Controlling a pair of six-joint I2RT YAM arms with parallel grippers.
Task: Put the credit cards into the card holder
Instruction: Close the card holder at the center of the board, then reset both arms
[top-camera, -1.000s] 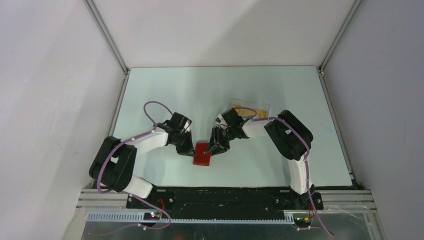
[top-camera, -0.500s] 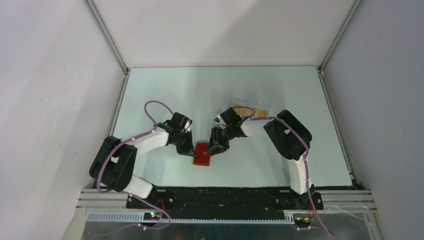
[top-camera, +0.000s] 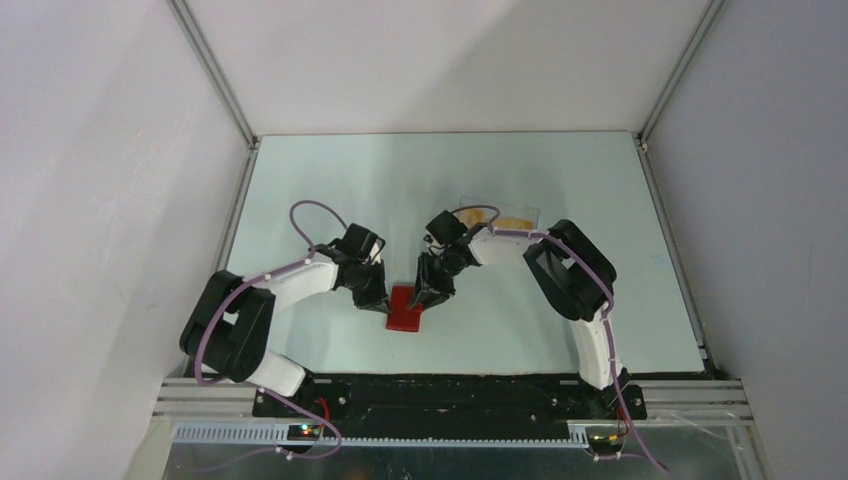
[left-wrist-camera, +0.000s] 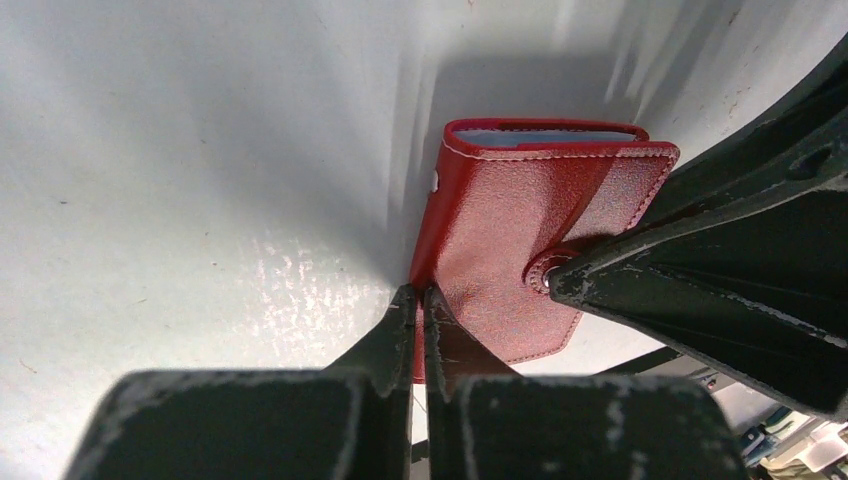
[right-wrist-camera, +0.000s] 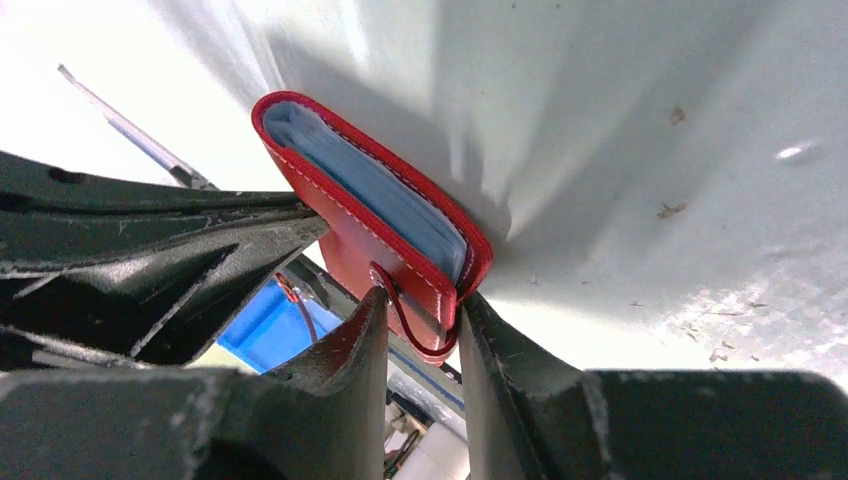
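The red card holder (top-camera: 405, 310) lies between both grippers on the table near the front. In the left wrist view, my left gripper (left-wrist-camera: 421, 296) is shut on a thin red edge of the card holder (left-wrist-camera: 505, 240). My right gripper (top-camera: 427, 296) has its jaws clamped on the corner of the card holder (right-wrist-camera: 345, 215) where the closing tab loops, as the right wrist view (right-wrist-camera: 422, 305) shows. The blue-grey inside shows at the open edge. Orange-tan credit cards (top-camera: 472, 214) lie in a clear box behind the right arm.
The clear plastic box (top-camera: 500, 214) stands at the back, right of centre, partly hidden by the right wrist. Metal frame rails run along both table sides. The right finger (left-wrist-camera: 700, 260) crowds the left wrist view.
My right wrist and forearm have shifted slightly left and back. The card holder and the left gripper have stayed in place.
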